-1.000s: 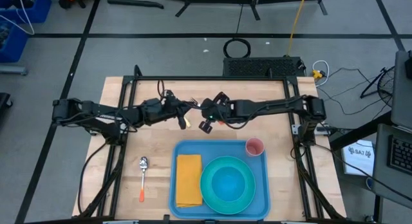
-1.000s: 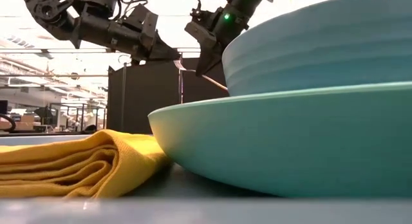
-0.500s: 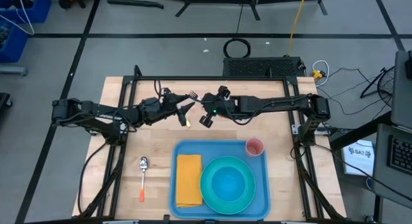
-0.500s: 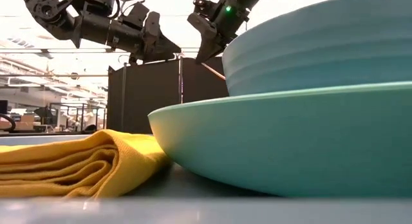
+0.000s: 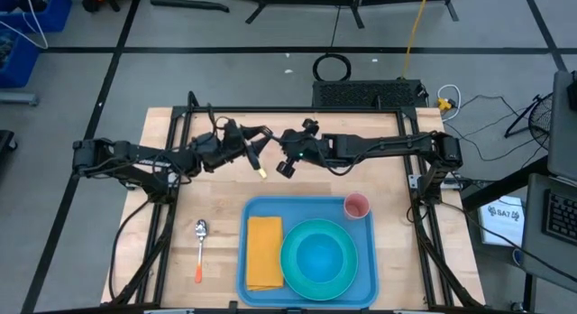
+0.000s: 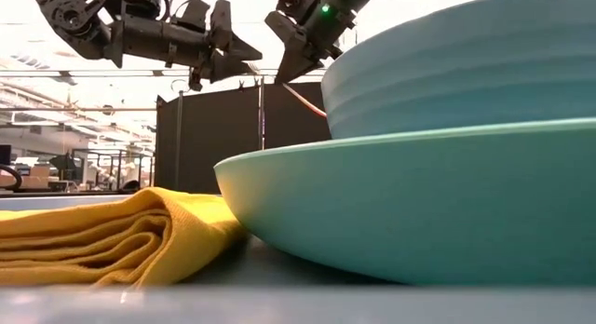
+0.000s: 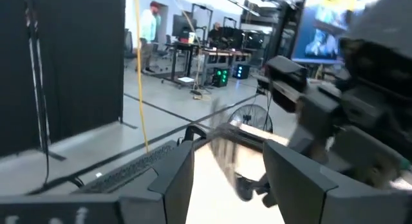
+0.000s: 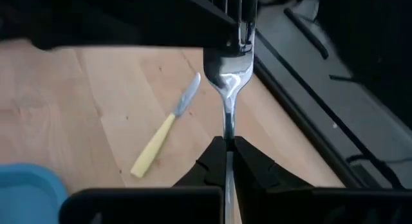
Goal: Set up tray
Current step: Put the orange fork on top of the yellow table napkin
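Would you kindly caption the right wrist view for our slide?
Right gripper shut on a fork above the wooden table, where a yellow-handled knife lies.

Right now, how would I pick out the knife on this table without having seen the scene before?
Start from the blue tray near the table's front edge. Just behind its back left corner, on bare wood below the two grippers, lies the knife. Its pale yellow handle sets it apart from the orange-handled spoon left of the tray.

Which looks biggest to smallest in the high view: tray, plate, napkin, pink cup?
1. tray
2. plate
3. napkin
4. pink cup
All four sit at table level under the overhead camera, so nearness does not skew the order.
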